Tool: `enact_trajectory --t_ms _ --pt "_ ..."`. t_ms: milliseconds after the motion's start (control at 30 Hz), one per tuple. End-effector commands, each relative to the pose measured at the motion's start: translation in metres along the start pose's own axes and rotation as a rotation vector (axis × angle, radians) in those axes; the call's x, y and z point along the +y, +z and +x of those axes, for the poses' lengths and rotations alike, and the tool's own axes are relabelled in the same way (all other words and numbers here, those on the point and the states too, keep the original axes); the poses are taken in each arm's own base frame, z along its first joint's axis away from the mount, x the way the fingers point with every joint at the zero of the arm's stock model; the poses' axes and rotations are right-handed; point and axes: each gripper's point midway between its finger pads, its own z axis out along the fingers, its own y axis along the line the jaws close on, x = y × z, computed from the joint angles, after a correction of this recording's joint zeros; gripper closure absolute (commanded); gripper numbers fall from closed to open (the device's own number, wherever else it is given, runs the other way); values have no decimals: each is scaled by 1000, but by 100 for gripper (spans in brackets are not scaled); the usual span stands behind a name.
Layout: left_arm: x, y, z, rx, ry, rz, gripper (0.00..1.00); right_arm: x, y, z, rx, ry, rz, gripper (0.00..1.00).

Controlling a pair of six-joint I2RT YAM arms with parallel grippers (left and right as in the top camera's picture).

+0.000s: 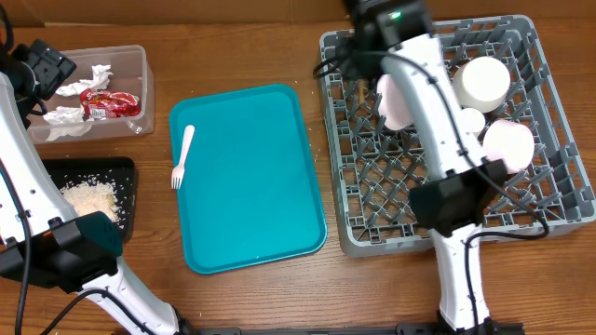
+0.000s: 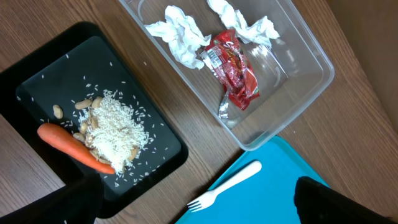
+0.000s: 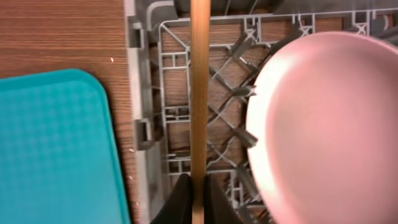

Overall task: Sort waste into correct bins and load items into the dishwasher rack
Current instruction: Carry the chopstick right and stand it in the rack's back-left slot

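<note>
My right gripper (image 3: 198, 199) is shut on the thin wooden stick (image 3: 199, 93) and holds it over the left part of the grey dishwasher rack (image 1: 559, 219), next to an upright pinkish plate (image 3: 323, 124). The rack also holds a white cup (image 1: 480, 82) and a bowl (image 1: 507, 144). My left gripper (image 2: 202, 211) is open and empty, high above the table's left side. To its right a white fork (image 2: 227, 185) lies on the teal tray (image 1: 251, 186). The clear tub (image 2: 298, 99) holds white napkins (image 2: 180, 34) and a red wrapper (image 2: 233, 71). The black tray (image 2: 37, 81) holds rice (image 2: 118, 127) and a carrot (image 2: 74, 148).
The teal tray lies between the bins and the rack. The rack (image 3: 146, 93) has a raised latticed wall and upright pegs. The tub (image 1: 140, 65) sits at the back left, the black tray (image 1: 126, 167) in front of it. My right arm (image 1: 438, 121) reaches across the rack.
</note>
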Motion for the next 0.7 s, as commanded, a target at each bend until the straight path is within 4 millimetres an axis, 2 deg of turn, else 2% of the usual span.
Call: enact_trajectory --t_ms 0,167,200,233,267,333,367,433,533,667 --pt "0 3 -1 -3 -9 -12 0 17 12 9 56 -122 -144 96" --pt "0 3 -1 -3 -9 -12 0 20 32 19 101 -174 -176 94" --pt "0 3 -1 -3 -9 -12 0 22 38 24 118 -178 -187 92" --pt "0 3 -1 -3 -9 -12 0 23 41 25 124 -181 -187 85" --pt "0 3 -1 -3 -9 -12 0 24 43 26 128 -180 -186 71" --pt "0 3 -1 -3 -9 -12 0 24 44 27 132 -164 -185 24" --pt "0 3 -1 -3 -9 -12 0 24 44 27 132 -152 -184 18" --pt "0 3 -1 -3 -9 -12 0 25 41 26 127 -119 -181 13" --pt "0 3 -1 -3 -9 -12 0 27 32 21 108 -80 -184 13" --pt "0 3 -1 -3 -9 -12 0 44 9 17 73 -41 -212 13"
